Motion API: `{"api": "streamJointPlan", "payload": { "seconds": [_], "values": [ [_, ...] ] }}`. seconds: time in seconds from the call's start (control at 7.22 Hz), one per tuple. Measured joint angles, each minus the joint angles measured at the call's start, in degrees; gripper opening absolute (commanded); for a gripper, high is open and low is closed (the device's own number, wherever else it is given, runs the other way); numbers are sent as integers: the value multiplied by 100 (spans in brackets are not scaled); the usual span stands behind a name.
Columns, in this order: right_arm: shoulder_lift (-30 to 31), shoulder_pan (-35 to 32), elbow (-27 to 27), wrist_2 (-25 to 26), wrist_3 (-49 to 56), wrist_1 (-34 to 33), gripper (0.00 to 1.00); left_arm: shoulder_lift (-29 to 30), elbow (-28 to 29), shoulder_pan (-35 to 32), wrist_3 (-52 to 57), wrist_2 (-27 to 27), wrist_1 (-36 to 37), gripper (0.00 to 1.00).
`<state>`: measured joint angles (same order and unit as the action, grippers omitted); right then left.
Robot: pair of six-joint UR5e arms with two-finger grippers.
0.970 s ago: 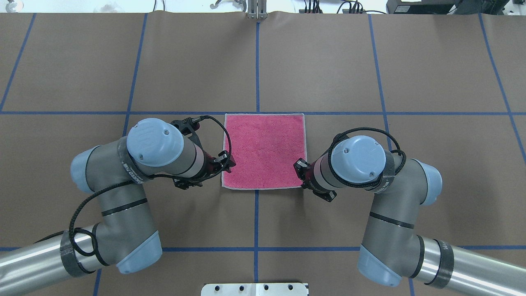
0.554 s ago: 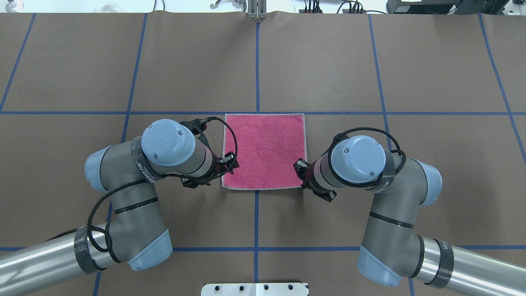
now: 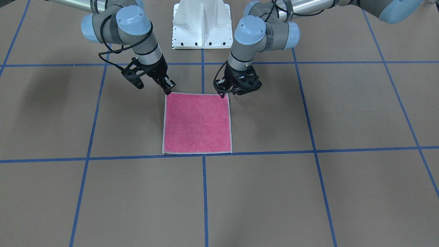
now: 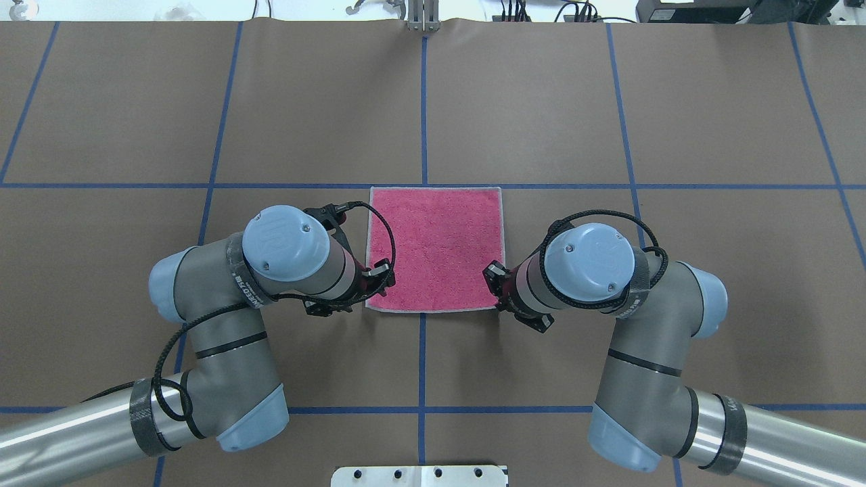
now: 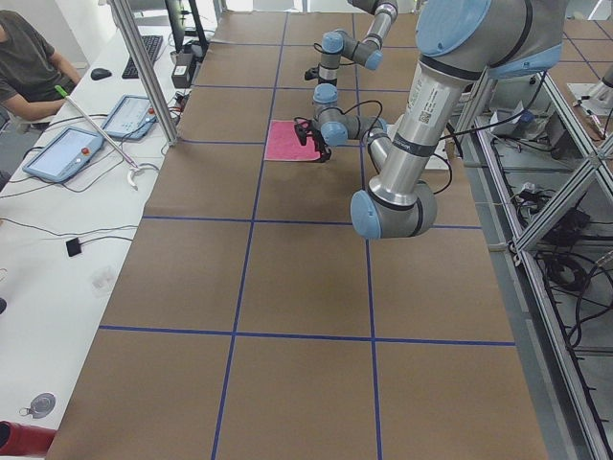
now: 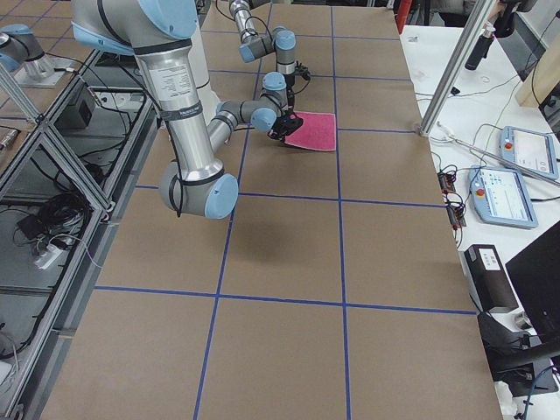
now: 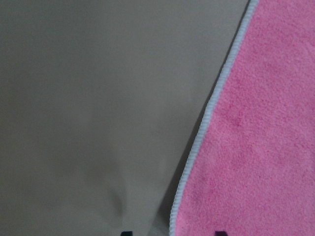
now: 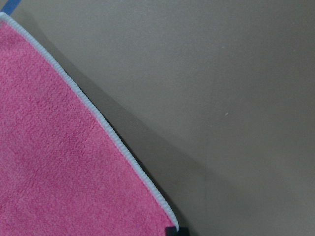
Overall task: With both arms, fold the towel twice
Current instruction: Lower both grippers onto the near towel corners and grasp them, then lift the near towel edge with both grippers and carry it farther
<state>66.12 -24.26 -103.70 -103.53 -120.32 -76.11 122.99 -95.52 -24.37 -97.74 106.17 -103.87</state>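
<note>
**pink towel lies flat between two grippers, one at each robot-side corner**

a small square towel [image 4: 436, 249] lies flat and unfolded, pink face up, on a brown table [image 4: 541, 101] marked with blue tape lines. it sits between the two grippers and stretches away from both, away from the robot's base.

the left gripper [image 3: 223, 93] is low at one robot-side corner, with the towel on its inner side, toward the other arm. its wrist camera shows two black fingertips [image 7: 126, 232] set apart with the towel's pale stitched edge running between them, so it looks spread and holds nothing.

the right gripper [image 3: 168, 90] is at the other robot-side corner, touching it or just beside it. its wrist camera shows only one dark tip against the edging, so it is shut, but i cannot tell whether it is pinching the cloth.

neither arm is clearly nearer, and the towel has no longer side. the first fold likely means lifting both corners and carrying them straight ahead of the grippers to the far edge.
</note>
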Motion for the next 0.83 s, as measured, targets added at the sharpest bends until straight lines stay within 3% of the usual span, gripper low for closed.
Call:
{"api": "streamJointPlan", "payload": {
  "seconds": [0.28,0.83],
  "values": [
    [1,0,1,0,0,0,0,5,0,13,-6,0,0,3],
    [4,-7,-6,0,0,0,0,6,-35,10,-36,4,3,0]
  ]
}}
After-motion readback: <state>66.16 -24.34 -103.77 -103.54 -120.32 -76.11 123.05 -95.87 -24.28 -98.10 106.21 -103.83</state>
